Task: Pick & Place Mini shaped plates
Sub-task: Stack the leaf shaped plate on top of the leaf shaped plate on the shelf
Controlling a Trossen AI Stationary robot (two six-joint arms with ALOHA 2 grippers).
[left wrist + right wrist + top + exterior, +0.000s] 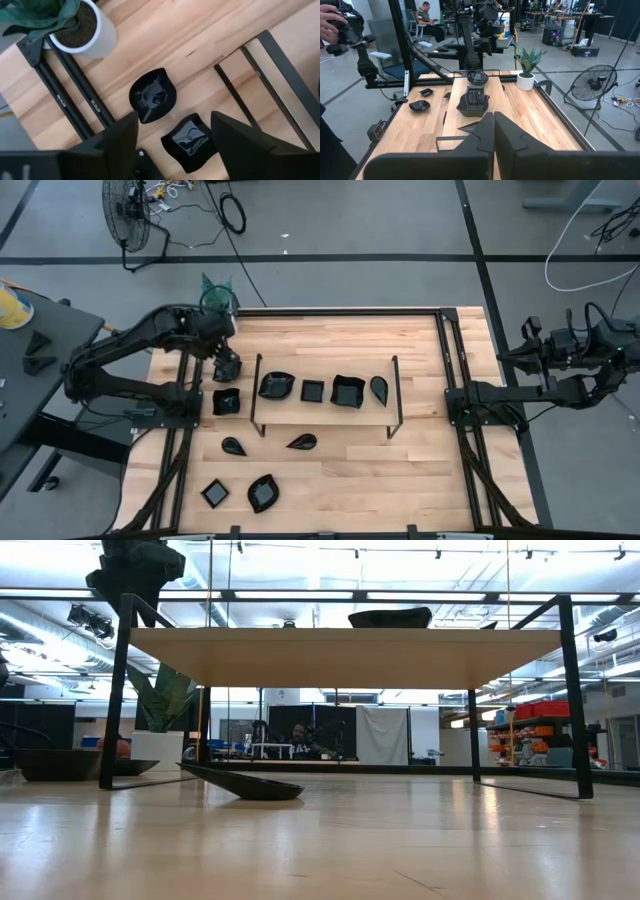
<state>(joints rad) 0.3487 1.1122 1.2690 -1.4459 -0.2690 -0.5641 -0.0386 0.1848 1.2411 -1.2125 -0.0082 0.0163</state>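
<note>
Several mini shaped plates, glossy black, are spread out. Some rest on the raised wooden shelf [320,415], among them a wavy one [276,386] and a square one [347,391]. Others lie on the table, such as a teardrop [233,445] and a leaf [263,493]. My left gripper [228,368] hangs open near the table's far left corner, pointing steeply down. Below it a square plate [190,141] and a leaf plate [153,96] lie flat on the wood, untouched. My right gripper [494,122] is shut and waits off the table's right edge [528,340].
A white pot with a green plant [82,30] stands at the far left corner, close to my left gripper. The shelf's thin black wire frame [257,395] rises beside the plates. Dark rails [180,440] run along both table sides. People sit and stand beyond the table [427,17].
</note>
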